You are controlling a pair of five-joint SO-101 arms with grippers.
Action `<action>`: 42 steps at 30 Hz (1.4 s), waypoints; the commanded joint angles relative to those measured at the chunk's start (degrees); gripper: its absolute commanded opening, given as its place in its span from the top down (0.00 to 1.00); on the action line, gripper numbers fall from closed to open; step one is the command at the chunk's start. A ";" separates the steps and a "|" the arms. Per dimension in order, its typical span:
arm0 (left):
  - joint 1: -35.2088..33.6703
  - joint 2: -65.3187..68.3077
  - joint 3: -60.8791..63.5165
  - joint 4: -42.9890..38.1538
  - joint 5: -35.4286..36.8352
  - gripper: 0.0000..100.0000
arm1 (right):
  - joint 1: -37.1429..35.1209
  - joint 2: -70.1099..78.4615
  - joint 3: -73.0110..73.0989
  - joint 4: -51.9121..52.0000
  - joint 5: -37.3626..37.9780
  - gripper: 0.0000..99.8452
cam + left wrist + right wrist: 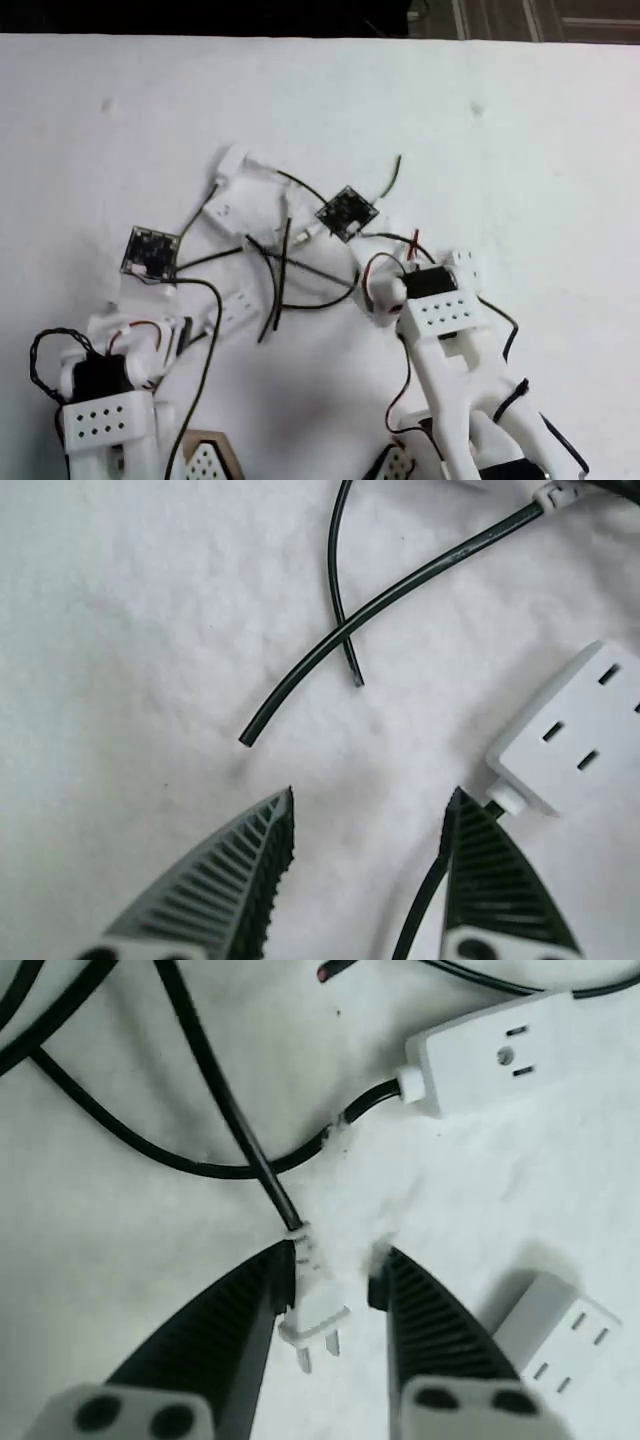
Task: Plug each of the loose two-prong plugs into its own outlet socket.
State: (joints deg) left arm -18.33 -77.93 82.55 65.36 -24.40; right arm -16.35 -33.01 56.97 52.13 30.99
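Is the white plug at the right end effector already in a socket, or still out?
Out: the plug lies free on the table, both prongs bare.

Plug [313, 1302] btw fingers [235, 1325] of R end effector [335, 1260]; socket [490, 1055] near.

We see a matt, fuzzy white cloth [120, 630] under everything. The cables [346, 637] look like smooth, faintly glossy black plastic. Plug [315, 1305] and outlet [500, 1055] are smooth white plastic, the 2 prongs [303, 1358] metal. The left gripper's [372, 796] fingers [250, 880] are ribbed matt black plastic.
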 commanded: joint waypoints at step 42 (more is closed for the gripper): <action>-0.31 -0.48 -0.26 -0.79 0.35 0.76 | -0.84 3.56 3.96 4.97 8.79 0.84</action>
State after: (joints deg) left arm -18.33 -77.93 82.55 65.36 -24.40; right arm -17.85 -32.75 61.54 60.13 39.25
